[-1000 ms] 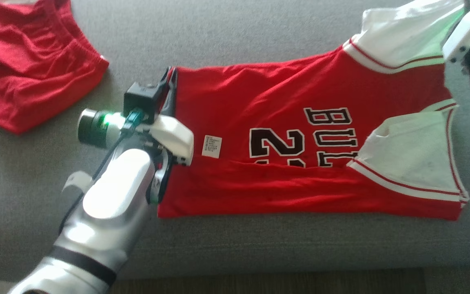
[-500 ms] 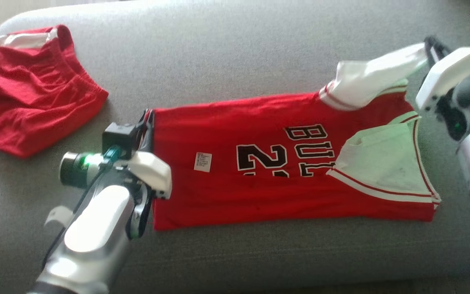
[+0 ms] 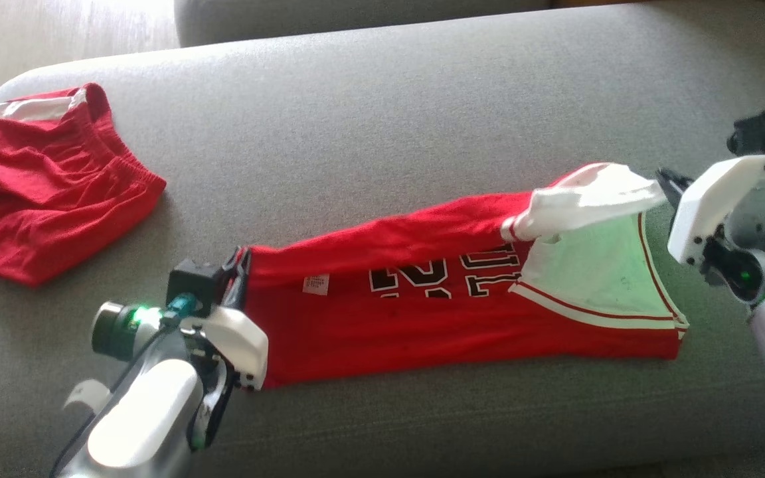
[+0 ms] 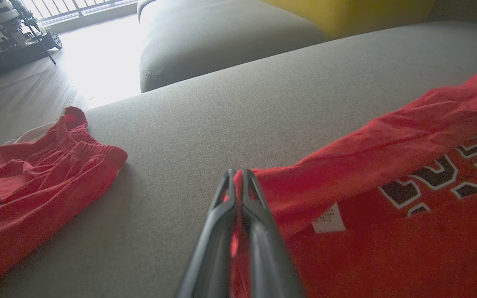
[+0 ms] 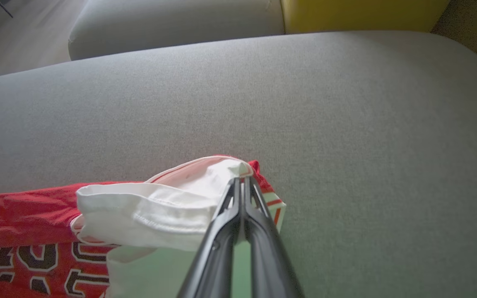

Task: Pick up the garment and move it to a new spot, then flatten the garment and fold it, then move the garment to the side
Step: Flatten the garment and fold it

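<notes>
The garment [image 3: 422, 312] is a red jersey with black lettering and white sleeves, stretched left to right across a grey sofa seat [image 3: 356, 133]. My left gripper [image 3: 240, 265] is shut on the jersey's hem corner at the left, seen close up in the left wrist view [image 4: 238, 182] with red cloth [image 4: 346, 174] pinched between the fingers. My right gripper [image 3: 668, 182] is shut on the white sleeve [image 3: 588, 199] at the right, lifting it off the seat; the right wrist view [image 5: 240, 184] shows that sleeve [image 5: 160, 207] pulled up.
A pair of red shorts [image 3: 44, 192] lies crumpled at the seat's far left [image 4: 35, 182]. Another grey cushion [image 4: 222, 37] and a yellow one [image 5: 362, 14] stand behind. Wood floor [image 3: 57, 33] shows beyond the sofa's left end.
The head camera has tilted up, shifting the whole picture. Both grippers have lifted the jersey's far edge toward the near edge, so the lettering is now partly covered.
</notes>
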Available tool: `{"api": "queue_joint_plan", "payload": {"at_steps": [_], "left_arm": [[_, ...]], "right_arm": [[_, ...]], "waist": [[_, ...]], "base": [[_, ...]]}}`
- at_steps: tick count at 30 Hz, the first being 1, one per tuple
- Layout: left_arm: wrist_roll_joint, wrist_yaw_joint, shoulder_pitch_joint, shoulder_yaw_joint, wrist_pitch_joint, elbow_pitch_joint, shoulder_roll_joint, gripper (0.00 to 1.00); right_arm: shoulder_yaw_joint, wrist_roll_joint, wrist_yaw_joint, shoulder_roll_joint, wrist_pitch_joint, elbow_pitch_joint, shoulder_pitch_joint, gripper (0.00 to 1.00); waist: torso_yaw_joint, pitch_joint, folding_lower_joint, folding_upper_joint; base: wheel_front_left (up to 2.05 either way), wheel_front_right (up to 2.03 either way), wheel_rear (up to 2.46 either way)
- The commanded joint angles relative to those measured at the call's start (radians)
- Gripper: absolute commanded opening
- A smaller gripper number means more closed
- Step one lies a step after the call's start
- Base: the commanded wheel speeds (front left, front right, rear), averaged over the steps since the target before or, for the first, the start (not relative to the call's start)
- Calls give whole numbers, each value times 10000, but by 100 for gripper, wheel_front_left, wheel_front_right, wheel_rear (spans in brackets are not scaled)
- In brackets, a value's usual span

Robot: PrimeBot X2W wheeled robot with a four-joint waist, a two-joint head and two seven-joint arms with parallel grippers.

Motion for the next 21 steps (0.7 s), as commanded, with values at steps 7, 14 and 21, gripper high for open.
{"api": "queue_joint_plan", "payload": {"at_steps": [7,14,21], "left_arm": [[18,-55,143,60,444,-893,788,0],[-77,-7,469,23,630,-1307,1045,0],[-100,10,747,-134,967,-1725,1314,0]], "right_arm": [[-594,416,-4,-538,1908,-2289,1215,0],[-1088,525,-4,-648,3418,-3732,2176,0],[-1790,194,-4,-718,4870,-5042,2997,0]], "waist": [[-103,-81,0,-1],[-87,-188,0,-1],[-79,-291,0,-1]], "base": [[0,0,0],[0,0,0],[0,0,0]]}}
